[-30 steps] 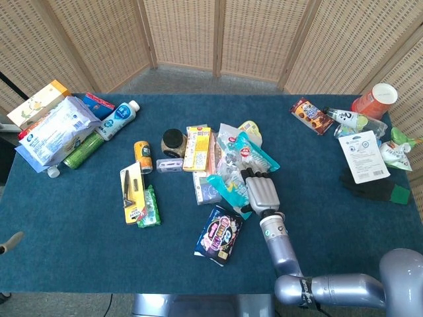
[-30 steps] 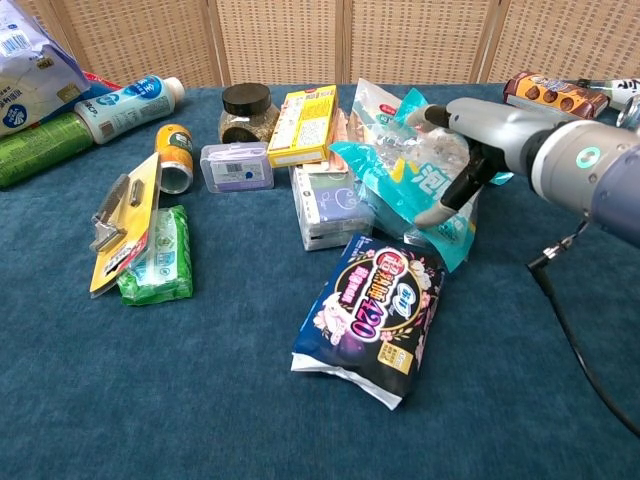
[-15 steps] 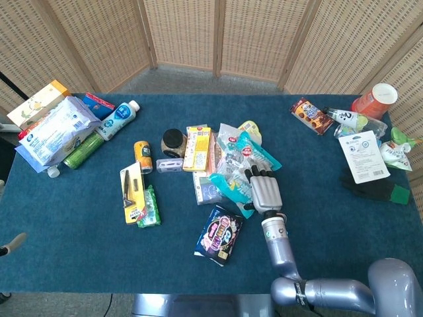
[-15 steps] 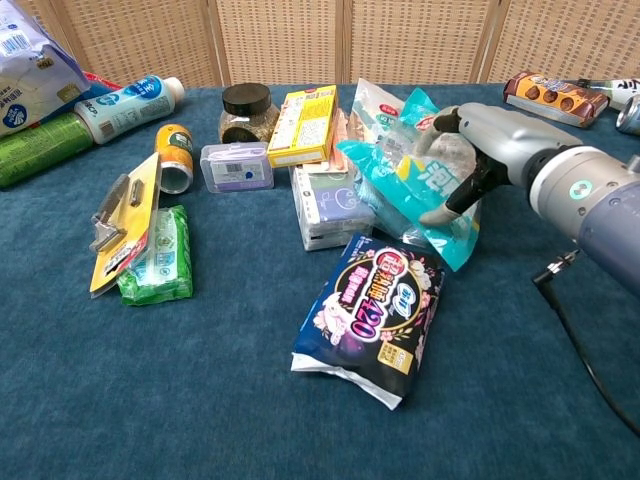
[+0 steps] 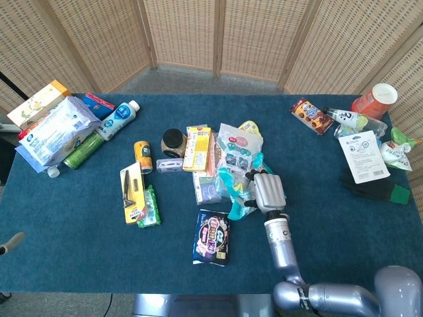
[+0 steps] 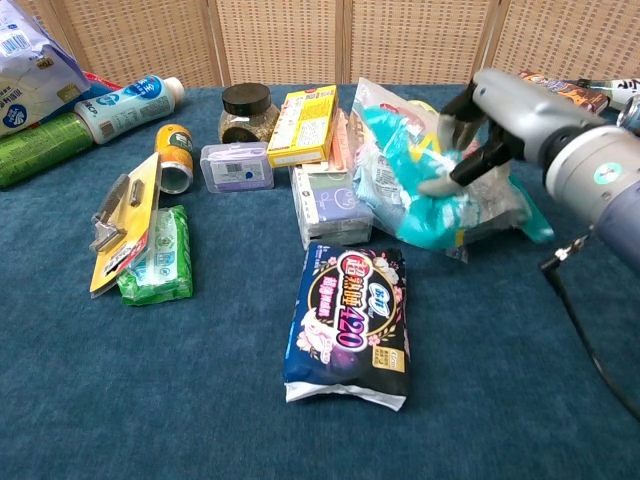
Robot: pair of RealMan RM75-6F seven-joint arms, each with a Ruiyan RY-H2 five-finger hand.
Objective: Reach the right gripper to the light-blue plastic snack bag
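Observation:
The light-blue plastic snack bag (image 5: 231, 183) (image 6: 415, 200) lies crumpled in the middle of the table, its right end raised and tilted. My right hand (image 5: 268, 191) (image 6: 485, 125) is on that right end, with fingers and thumb curled into the plastic and gripping it. A clear red-labelled bag (image 5: 236, 146) lies just behind it. At the head view's lower left edge only a grey tip of my left hand (image 5: 10, 243) shows, away from every object.
A dark purple pack (image 5: 213, 236) (image 6: 347, 325) lies in front of the bag. A pale box (image 6: 325, 200), a yellow box (image 6: 302, 125), a jar (image 6: 245, 110), a can (image 6: 175, 155) and a razor card (image 6: 125, 220) sit to the left. Bottles and a cup (image 5: 377, 99) stand far right.
My right hand has closed on the light-blue bag and pulled it up and to the right. The dark purple pack, freed from under it, slid and turned straighter.

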